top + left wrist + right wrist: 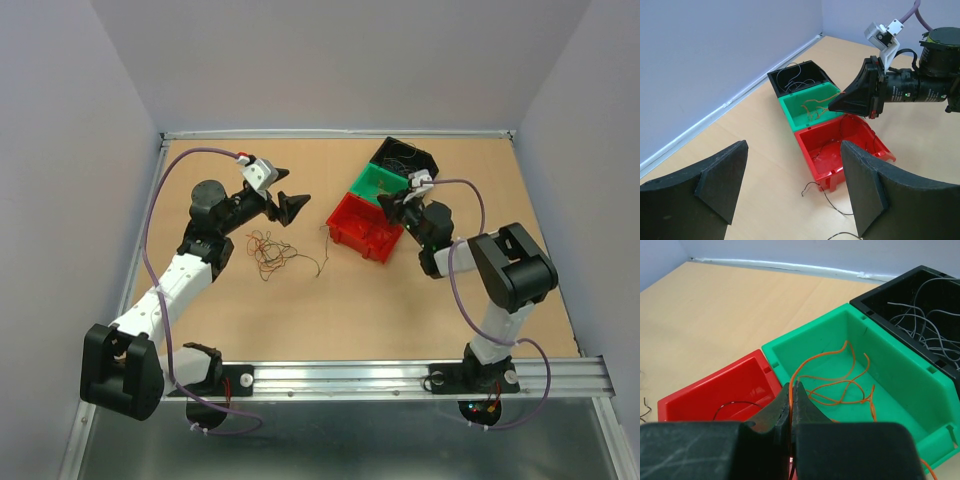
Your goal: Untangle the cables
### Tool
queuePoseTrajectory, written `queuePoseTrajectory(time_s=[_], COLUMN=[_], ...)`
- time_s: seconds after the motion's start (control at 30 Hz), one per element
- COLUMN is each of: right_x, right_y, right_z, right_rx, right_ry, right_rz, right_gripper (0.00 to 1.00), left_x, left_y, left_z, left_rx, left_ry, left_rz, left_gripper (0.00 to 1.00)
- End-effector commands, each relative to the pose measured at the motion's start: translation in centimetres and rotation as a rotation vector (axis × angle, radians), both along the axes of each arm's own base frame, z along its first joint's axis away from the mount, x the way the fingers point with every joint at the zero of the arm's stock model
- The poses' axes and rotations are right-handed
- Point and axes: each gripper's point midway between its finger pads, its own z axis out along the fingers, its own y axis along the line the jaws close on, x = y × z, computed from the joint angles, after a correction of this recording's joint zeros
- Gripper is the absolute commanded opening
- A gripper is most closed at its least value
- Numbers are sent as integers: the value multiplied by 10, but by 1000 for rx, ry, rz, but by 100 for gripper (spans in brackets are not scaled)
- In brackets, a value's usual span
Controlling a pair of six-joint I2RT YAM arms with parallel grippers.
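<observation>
Left pincer: we see it spread wide, gripping nothing, above the bench.
Right pincer: pinched closed on the orange cable, over the green bin.
Tangled cables: loose on the bench, left of the red bin.
Black bin: we see grey cables inside.

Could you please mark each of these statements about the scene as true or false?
1. The left gripper is open. True.
2. An orange cable lies in the green bin. True.
3. The black bin is empty. False: it holds grey cables.
4. The right gripper stands wide open. False: it is shut on the orange cable.
5. A tangle of cables lies on the table. True.
</observation>
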Motion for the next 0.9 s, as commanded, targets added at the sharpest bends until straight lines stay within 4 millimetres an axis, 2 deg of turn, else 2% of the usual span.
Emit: queuePoseTrajectory(time_s=[0.0,0.07,0.13,0.17,0.2,0.23,0.27,0.3,0.37,0.5,0.63,0.77,0.8,0.87], right_x=[-8,-4,3,14,17,25,28,30,39,46,54,61,64,70], right_y=[1,0,1,4,6,9,11,12,14,14,12,7,3,-2], right_z=[37,40,25,39,20,31,30,12,0,-8,-26,-37,-47,-53], right_rx=[57,74,65,86,75,92,91,73,54,50,34,56,63,88], right_ry=[-97,-85,8,8,93,97,120,207,306,376,452,484,506,530], right_rz=[16,16,32,63,79,102,108,105,100,113,110,117,108,95], right_gripper=[1,1,1,1,1,1,1,1,0,1,0,0,0,1], left_x=[-5,-5,-6,-5,-6,-6,-6,-6,-6,-6,-6,-6,-6,-6], left_y=[0,0,0,0,0,0,0,0,0,-1,-1,-2,-2,-2], left_z=[20,20,20,20,20,19,19,20,20,19,19,18,18,17], left_rx=[-25,-25,-26,-26,-25,-24,-23,-24,-24,-22,-21,-20,-21,-20], left_ry=[-67,-67,-68,-68,-68,-66,-69,-69,-69,-68,-69,-66,-65,-63], left_rz=[-14,-16,-19,-17,-20,-19,-20,-20,-22,-28,-29,-30,-31,-32], left_gripper=[86,86,86,86,86,86,86,86,86,86,86,86,86,86])
